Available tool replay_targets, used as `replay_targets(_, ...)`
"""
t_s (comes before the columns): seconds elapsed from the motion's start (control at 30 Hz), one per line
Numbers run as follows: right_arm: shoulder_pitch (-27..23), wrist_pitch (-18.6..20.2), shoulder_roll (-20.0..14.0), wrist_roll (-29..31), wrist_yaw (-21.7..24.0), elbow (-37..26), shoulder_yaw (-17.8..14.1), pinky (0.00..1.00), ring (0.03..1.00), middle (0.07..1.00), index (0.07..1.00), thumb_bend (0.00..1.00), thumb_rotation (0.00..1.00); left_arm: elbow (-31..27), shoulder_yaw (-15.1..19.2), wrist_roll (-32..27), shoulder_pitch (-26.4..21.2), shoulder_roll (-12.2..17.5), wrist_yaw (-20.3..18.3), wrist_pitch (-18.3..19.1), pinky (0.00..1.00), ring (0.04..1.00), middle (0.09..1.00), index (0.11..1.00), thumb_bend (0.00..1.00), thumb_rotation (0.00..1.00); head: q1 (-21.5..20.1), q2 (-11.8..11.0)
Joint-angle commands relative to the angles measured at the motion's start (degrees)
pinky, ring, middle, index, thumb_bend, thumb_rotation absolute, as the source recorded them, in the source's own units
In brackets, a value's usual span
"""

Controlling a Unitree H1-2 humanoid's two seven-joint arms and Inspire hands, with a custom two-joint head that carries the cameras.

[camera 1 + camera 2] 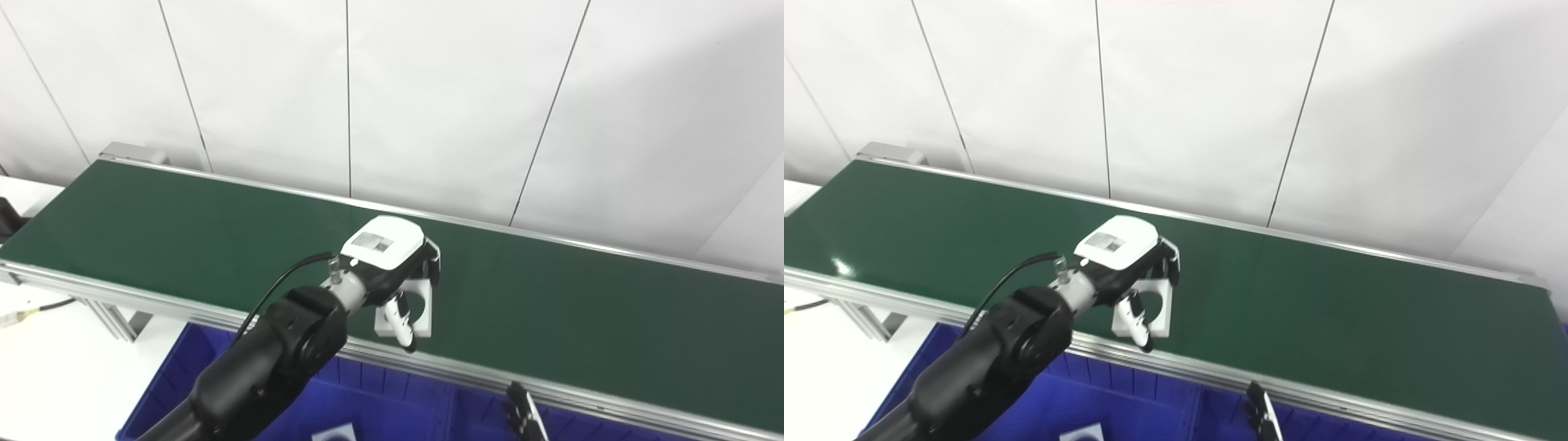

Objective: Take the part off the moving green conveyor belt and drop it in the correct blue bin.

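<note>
The green conveyor belt [184, 226] runs diagonally across the view, from the far left down to the right, bounded by a silver rail [551, 383] on its near edge and a second rail along the white wall panels [429, 92] behind. The belt surface is open on both sides of the left robot hand, with a long bare stretch toward the left end and another toward the right.

Below the near rail sits a blue bin [392, 398] with upright divider walls; a small white piece [334, 433] lies in one compartment at the bottom edge. The white tabletop [55, 361] shows at lower left, carrying a cable [30, 311].

The left robot hand [398, 269] reaches over the near half of the belt, its fingers [399, 321] clamped around the white part [419, 306], a square block with a curved cut-out. The part is held up above the belt, not touching it.

Only the dark fingertips of the right robot hand [523, 416] show at the bottom edge, in front of the bin; whether they are apart or together cannot be told.
</note>
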Motion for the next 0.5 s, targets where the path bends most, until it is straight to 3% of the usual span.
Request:
replay_targets(0.0,0.2,-2.8,0.1,0.5,1.3,-2.7,-0.7,0.94,0.935,0.961,0.967,0.89,0.98,-4.6,1.7,1.3,-0.1,0.9,-0.8,-0.5,0.28,0.333,0.459,0.489,0.53,0.0,0.6,0.9)
replay_targets(0.07,0.2,-2.8,0.3,0.8,2.3,-3.4,-1.4,0.94,0.933,0.96,0.968,0.89,0.98,-7.3,2.3,1.8,1.9,1.3,-2.5,-1.0,0.34,0.396,0.442,0.498,0.53,0.0,1.1,1.5)
replay_targets(0.47,0.5,-2.8,0.3,1.1,6.4,-7.7,-5.4,0.91,0.928,0.965,0.977,0.88,0.99,-17.6,5.7,5.9,11.1,7.5,-13.6,-5.8,0.33,0.393,0.42,0.523,0.52,0.0,10.2,6.7)
